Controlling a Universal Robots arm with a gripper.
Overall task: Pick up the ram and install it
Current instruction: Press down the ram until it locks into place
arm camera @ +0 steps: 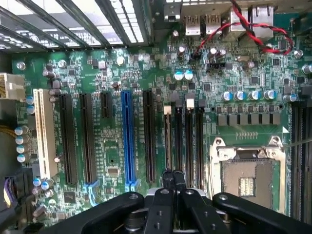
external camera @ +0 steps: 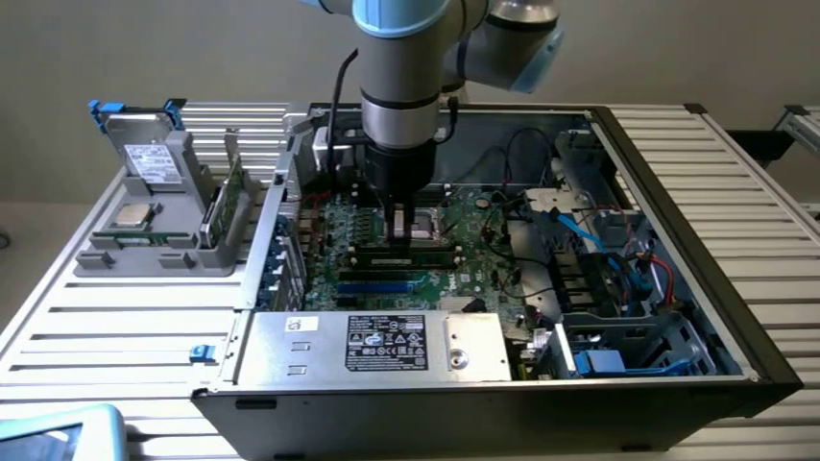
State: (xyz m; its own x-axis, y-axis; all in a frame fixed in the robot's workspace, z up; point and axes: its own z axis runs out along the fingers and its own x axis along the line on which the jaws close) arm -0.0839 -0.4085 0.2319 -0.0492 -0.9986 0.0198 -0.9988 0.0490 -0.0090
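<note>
End effector (arm camera: 172,176) clenched, empty, low over the motherboard (arm camera: 112,151) | ram (external camera: 407,256) seated flat in a slot directly beneath the end effector, inside the computer case (external camera: 666,173)

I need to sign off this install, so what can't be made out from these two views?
Exterior view: whether the gripper touches the motherboard; its own body hides the tip.
Exterior view: whether the long dark stick below it is seated; too small to tell.
Wrist view: the near ends of the memory slots; the shut fingertips cover them.
</note>
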